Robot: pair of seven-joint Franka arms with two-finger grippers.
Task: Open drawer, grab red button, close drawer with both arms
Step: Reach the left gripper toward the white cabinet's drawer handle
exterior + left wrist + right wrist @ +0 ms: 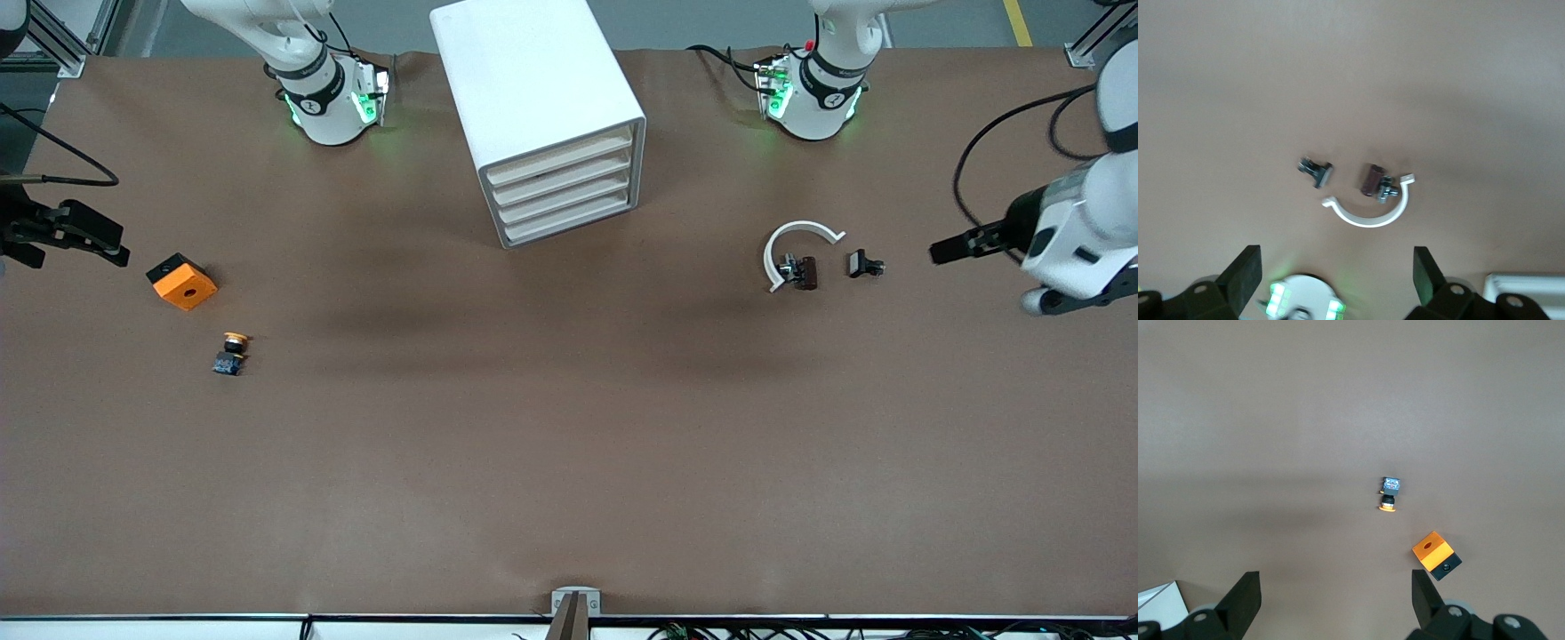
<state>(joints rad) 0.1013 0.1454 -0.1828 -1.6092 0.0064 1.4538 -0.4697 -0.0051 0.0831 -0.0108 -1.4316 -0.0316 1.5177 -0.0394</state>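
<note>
Right gripper (111, 253): it hangs over the edge of the surface at the right arm's end, and the arm is cut off by the side of the front view. Its two fingers (1241, 600) stand wide apart with nothing between them.
Orange cube (182, 282): one, with a black block on one side and a small hole on top. It sits near the right gripper.
Yellow-orange button (231, 352): one, lying on its side on the brown surface (569, 462), just nearer to the front camera than the orange cube. Its body is dark and blue.
Cabinet (533, 107): one white box, set at an angle between the two arm bases.
Drawers: four, all alike, with cream fronts. All four are pushed in, so nothing inside them shows.
The drawer (564, 198): it is shut, below the topmost one. I cannot tell which of the lower ones is the one for the task.
Red button: it does not show anywhere. The shut drawers hide whatever they hold.
White curved piece (791, 251): one, shaped like part of a ring, toward the left arm's end.
Dark brown part (803, 272): one, touching the white curved piece. It has small metal bits that are too small to make out.
Small black part (862, 264): one, just beside the curved piece.
Left gripper (944, 250): it is over the surface near the small black part. Its fingers (1426, 272) are spread wide and hold nothing.
Arm bases: two, with green lights.
</note>
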